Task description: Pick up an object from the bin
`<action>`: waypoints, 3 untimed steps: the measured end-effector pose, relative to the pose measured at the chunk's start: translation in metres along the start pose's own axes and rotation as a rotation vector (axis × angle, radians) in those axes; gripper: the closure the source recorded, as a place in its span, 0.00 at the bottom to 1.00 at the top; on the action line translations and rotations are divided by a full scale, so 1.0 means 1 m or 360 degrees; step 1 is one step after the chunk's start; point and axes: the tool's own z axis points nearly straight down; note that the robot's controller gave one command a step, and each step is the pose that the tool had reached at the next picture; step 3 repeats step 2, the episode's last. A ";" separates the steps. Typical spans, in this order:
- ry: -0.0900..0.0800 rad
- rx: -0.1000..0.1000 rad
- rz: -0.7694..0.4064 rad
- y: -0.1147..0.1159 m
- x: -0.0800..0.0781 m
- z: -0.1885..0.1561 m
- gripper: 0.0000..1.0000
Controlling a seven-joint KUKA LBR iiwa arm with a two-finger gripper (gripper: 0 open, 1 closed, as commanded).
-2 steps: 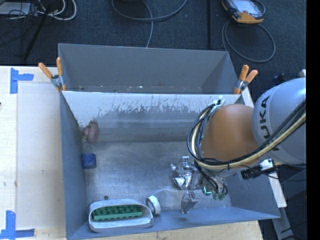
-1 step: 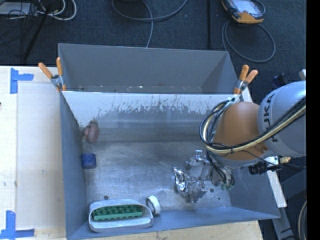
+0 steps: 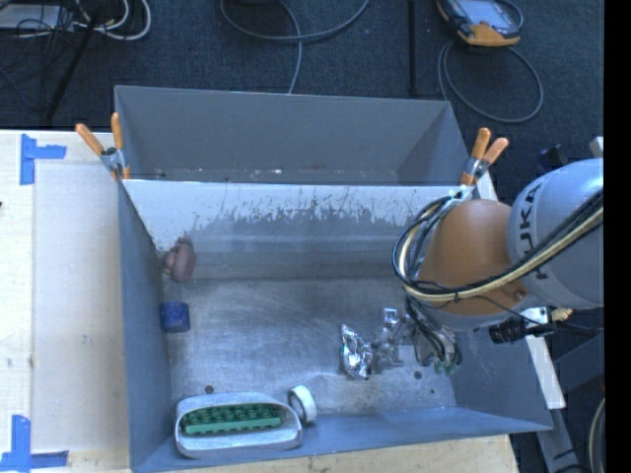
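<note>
This looks like a robotics lab: a KUKA arm (image 3: pixel 557 230) wrapped in looped cabling hangs over a grey metal bin (image 3: pixel 286 146). Beyond it on dark carpet (image 3: pixel 177 62), loose cables (image 3: pixel 296 37) trail to what may be a handheld controller (image 3: pixel 480 18).

Robot pincer (image 3: pixel 392 341) just beside crumpled silver foil (image 3: pixel 353 354), blue block (image 3: pixel 175 316) far left
</note>
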 end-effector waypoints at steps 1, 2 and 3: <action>-0.0013 0.0000 -0.0055 0.016 -0.003 -0.096 1.00; -0.0007 0.0001 -0.0333 0.019 0.010 -0.162 1.00; -0.0007 0.0001 -0.0333 0.019 0.010 -0.162 1.00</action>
